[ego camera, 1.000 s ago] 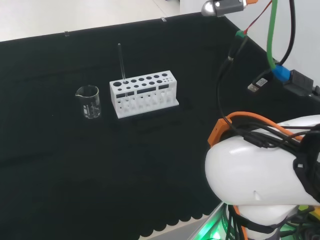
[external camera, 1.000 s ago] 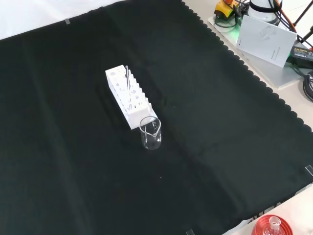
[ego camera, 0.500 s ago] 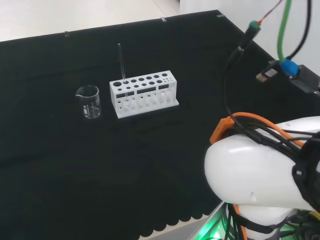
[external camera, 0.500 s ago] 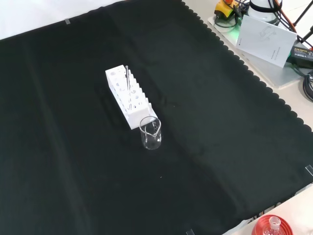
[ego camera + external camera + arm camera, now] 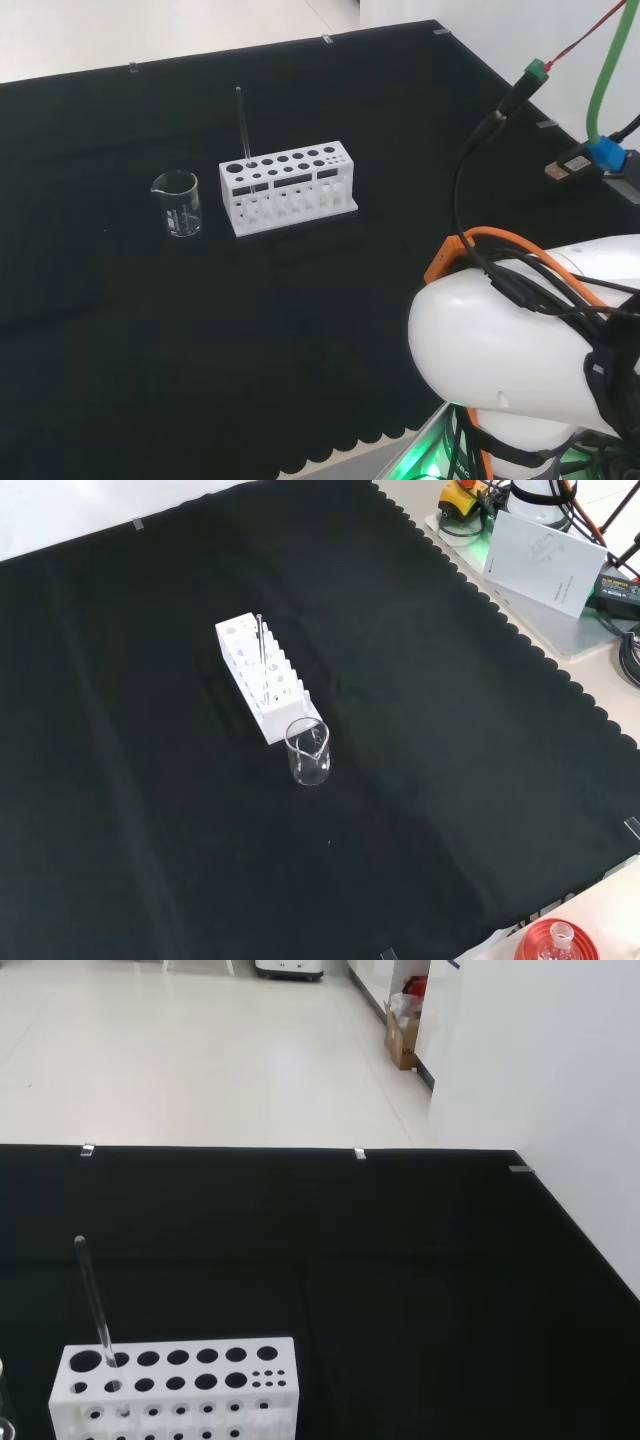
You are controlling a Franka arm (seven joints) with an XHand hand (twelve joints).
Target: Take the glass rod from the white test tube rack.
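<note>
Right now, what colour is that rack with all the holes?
White. The test tube rack stands out against the black cloth, best in the head view.

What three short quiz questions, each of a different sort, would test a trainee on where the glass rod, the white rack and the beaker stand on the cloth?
1. True or false: the glass rod stands upright in the white test tube rack.
2. Multiple choice: in the head view, the empty beaker stands A) left of the rack, B) right of the rack, C) on top of the rack.
3. Fill in: in the head view, the rod sits in a hole at the rack's ____ end.

Key: 1 true. 2 A. 3 left, the end nearest the beaker; the front view shows the rod in the rack too.
</note>
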